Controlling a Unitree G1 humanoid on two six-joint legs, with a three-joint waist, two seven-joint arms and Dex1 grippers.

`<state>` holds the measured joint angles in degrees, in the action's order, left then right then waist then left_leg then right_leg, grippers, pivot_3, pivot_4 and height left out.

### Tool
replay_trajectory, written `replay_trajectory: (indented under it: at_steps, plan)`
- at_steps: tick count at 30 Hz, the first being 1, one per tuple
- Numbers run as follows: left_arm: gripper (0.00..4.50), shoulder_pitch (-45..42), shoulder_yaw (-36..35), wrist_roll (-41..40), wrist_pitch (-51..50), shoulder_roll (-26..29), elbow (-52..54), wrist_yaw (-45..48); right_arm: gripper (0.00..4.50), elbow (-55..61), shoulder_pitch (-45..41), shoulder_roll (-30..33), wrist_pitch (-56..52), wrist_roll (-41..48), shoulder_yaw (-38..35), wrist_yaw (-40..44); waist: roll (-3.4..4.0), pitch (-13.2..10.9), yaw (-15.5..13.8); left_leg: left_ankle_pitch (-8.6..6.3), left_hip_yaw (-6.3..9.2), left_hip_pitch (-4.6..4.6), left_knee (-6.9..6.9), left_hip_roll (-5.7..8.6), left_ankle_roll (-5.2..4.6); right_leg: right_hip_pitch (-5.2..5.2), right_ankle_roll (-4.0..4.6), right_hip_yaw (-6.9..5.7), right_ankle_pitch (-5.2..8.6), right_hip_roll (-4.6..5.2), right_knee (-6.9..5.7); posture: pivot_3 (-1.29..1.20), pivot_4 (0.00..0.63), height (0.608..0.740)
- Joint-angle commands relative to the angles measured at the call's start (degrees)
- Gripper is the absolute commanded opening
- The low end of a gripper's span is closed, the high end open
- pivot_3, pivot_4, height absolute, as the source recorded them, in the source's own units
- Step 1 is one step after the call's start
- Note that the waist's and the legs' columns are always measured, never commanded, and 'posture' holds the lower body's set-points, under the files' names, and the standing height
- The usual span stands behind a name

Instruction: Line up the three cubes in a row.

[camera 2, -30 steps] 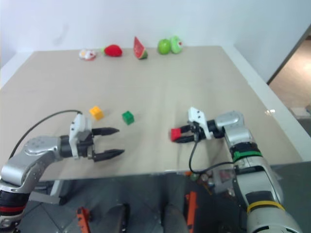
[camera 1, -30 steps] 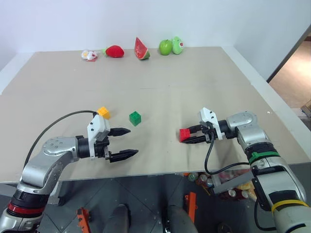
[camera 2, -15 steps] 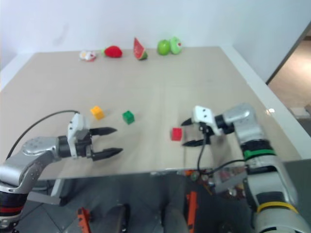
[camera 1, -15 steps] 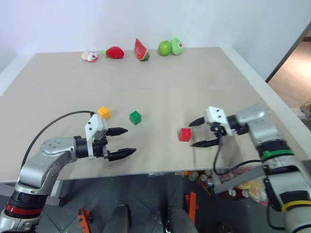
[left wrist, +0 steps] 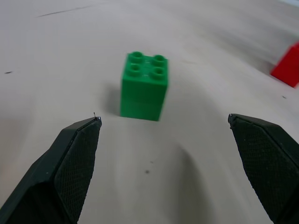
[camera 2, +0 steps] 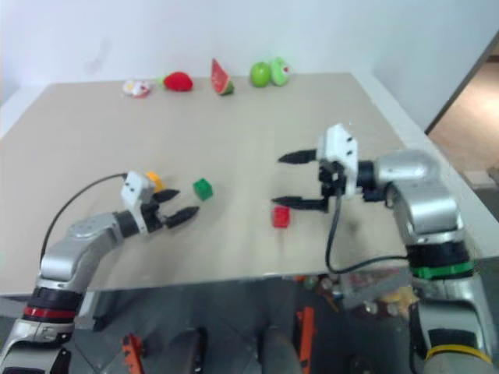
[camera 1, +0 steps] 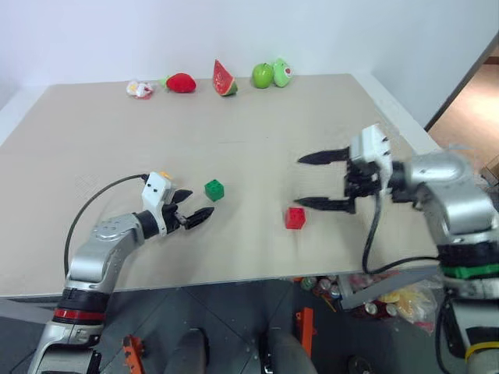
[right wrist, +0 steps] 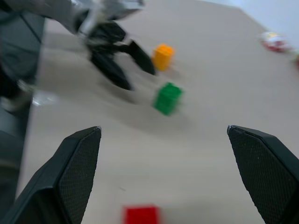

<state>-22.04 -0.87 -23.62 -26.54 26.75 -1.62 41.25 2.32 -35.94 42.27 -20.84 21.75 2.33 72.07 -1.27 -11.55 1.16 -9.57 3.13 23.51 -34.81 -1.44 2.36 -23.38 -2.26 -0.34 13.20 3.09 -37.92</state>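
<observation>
Three cubes sit on the tan table. The green cube (camera 1: 214, 189) is left of centre, and the red cube (camera 1: 295, 217) stands alone to its right, nearer the front edge. The yellow-orange cube (camera 2: 153, 181) is partly hidden behind my left wrist. My left gripper (camera 1: 196, 206) is open and low over the table, pointing at the green cube (left wrist: 144, 86) just short of it. My right gripper (camera 1: 300, 181) hangs open and empty above and to the right of the red cube (right wrist: 141, 215).
Toy fruits line the far edge: a strawberry (camera 1: 183, 82), a watermelon slice (camera 1: 224, 78) and a green apple (camera 1: 263, 75). A small white-and-pink item (camera 1: 140, 89) lies left of them. The table's front edge (camera 1: 234, 279) runs close below both arms.
My right gripper opened off the red cube, then rose and drew back to the right; the cube stays on the table. My left gripper slid forward toward the green cube.
</observation>
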Motion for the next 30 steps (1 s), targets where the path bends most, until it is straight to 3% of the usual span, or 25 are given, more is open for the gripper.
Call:
replay_trajectory:
  at_steps: [1, 16, 19, 26, 30]
  plan:
    - [4.5, -2.55, -0.08, 1.42, 2.24, -0.99, -2.27, -0.44, 4.48, 6.99, 2.36, -0.22, -2.93, 1.92, -2.05, -4.11, 0.0, 0.0, -0.02, 0.0, -0.02, 0.02, -0.03, 0.02, 0.0, -0.01, -0.02, 0.01, -0.01, 0.02, 0.0, 0.0, 0.15, 0.74]
    - [4.5, -13.71, 2.31, 6.72, 9.19, -5.67, -18.99, 3.04, 4.48, 16.42, 8.99, -1.03, -8.38, 6.55, -4.11, -12.1, -0.06, -0.03, 0.14, -0.01, 0.0, 0.08, -0.13, 0.03, 0.0, 0.0, -0.09, -0.01, -0.03, 0.01, 0.04, 0.0, 0.15, 0.74]
    - [3.7, -14.73, 2.01, 6.97, 10.56, -5.86, -21.04, 3.64, 4.5, 16.33, 9.54, -0.93, -8.11, 6.41, -4.23, -12.79, -0.06, -0.03, 0.12, -0.01, 0.01, 0.07, -0.13, 0.01, -0.01, 0.0, -0.08, -0.02, -0.03, -0.02, 0.04, 0.0, 0.15, 0.74]
    - [1.32, -15.91, 1.46, 7.59, 12.63, -5.98, -23.72, 4.06, 4.5, 16.02, 10.5, -0.46, -7.59, 6.34, -4.45, -13.16, -0.07, -0.04, 0.11, -0.01, 0.01, 0.09, -0.13, 0.01, -0.01, 0.0, -0.09, -0.02, -0.03, -0.02, 0.06, 0.0, 0.15, 0.74]
    - [1.3, -16.65, 2.66, 8.47, 13.17, -5.67, -24.53, 5.67, 4.5, 16.0, 11.0, -0.1, -8.03, 6.63, -4.71, -13.22, -0.08, -0.04, 0.12, -0.01, 0.01, 0.09, -0.13, 0.01, -0.01, 0.0, -0.09, -0.02, -0.03, -0.02, 0.06, 0.0, 0.15, 0.74]
